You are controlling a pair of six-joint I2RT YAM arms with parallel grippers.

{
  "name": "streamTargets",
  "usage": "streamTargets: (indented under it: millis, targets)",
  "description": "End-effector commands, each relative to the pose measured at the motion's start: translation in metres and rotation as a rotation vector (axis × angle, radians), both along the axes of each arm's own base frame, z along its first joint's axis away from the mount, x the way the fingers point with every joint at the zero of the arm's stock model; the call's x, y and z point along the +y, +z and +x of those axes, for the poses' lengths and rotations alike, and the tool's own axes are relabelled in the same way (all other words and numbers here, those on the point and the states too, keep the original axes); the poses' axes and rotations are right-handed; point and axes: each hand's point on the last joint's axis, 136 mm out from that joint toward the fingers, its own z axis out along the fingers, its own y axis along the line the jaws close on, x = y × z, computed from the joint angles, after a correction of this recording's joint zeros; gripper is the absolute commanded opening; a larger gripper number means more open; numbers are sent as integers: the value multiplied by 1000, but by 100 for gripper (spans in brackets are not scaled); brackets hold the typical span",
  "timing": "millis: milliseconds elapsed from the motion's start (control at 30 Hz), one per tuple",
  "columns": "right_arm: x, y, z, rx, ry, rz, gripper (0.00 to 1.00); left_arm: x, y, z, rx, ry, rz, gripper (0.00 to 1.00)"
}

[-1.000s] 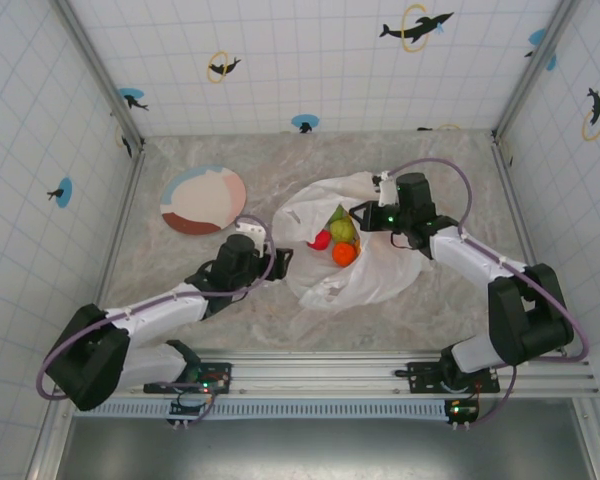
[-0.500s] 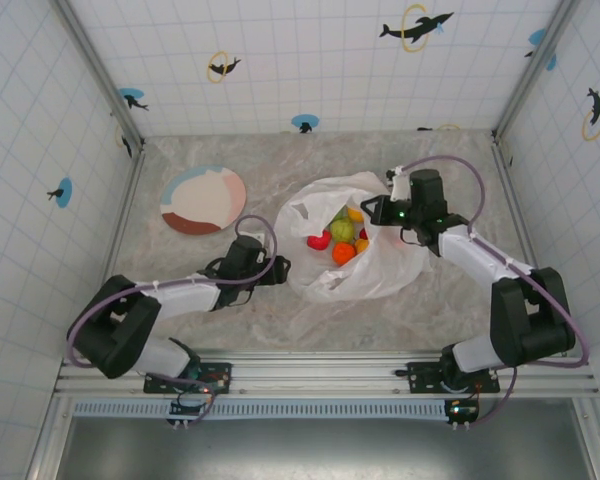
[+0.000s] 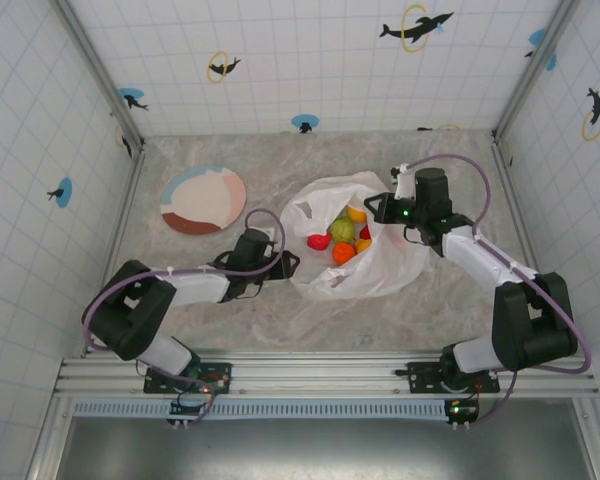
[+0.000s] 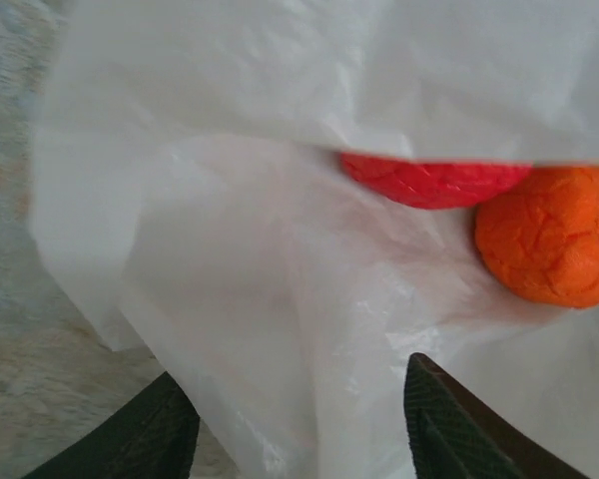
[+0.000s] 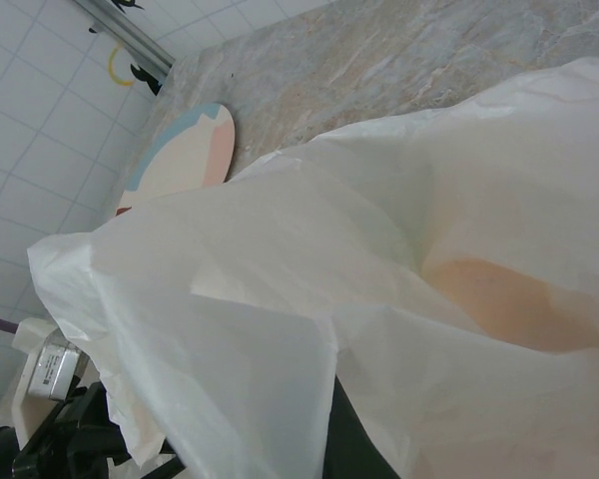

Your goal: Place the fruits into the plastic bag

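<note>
Leftmost, far side: plate (image 3: 203, 200) flat on the table (image 3: 180, 300).

Left gripper (image 3: 286, 263) sits low at the bag's (image 3: 325, 282) near-left edge. In the wrist view its fingers (image 4: 165, 434) stand spread, with a loose fold of film lying between them; no pinch on it.

Bag sprawls mid-table, mouth open upward. Fruits (image 3: 342, 230) cluster inside the mouth, touching one another. Red fruit (image 4: 434, 183) and orange fruit (image 4: 549, 249) lie just past the fold the left fingers straddle, red half under a flap. Every fruit I can find is in the bag.

Right gripper (image 3: 370, 211) is at the far-right rim, pressed together and pinching the film, which drapes over its finger (image 5: 347, 439).

Judgement: loading looks done or nearly so; the step in hand is managing the mouth. Next move calls for the left fingers to close on that fold only, clear of the red fruit, then lift level with the right side so nothing rolls out on the low left side. Thin film may slip or bunch.
</note>
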Motion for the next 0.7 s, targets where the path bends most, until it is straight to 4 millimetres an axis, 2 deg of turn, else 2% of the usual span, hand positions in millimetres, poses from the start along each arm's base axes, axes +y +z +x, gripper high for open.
streamTargets:
  millis: [0,333,500,633,667]
  targets:
    - [-1,5,-4,-19,11,11,0,-16,10,4,-23,-28,-43,51]
    - [-1,8,-3,-23,9,16,0,-27,9,0,-32,-57,-56,26]
    - [-2,6,-4,-21,7,10,0,-31,24,0,-68,-74,-81,13]
    - [-2,6,-4,-23,7,7,0,-35,47,-1,-117,-92,-124,0]
    - [-3,6,-4,-25,7,8,0,-37,54,-1,-131,-98,-138,0]
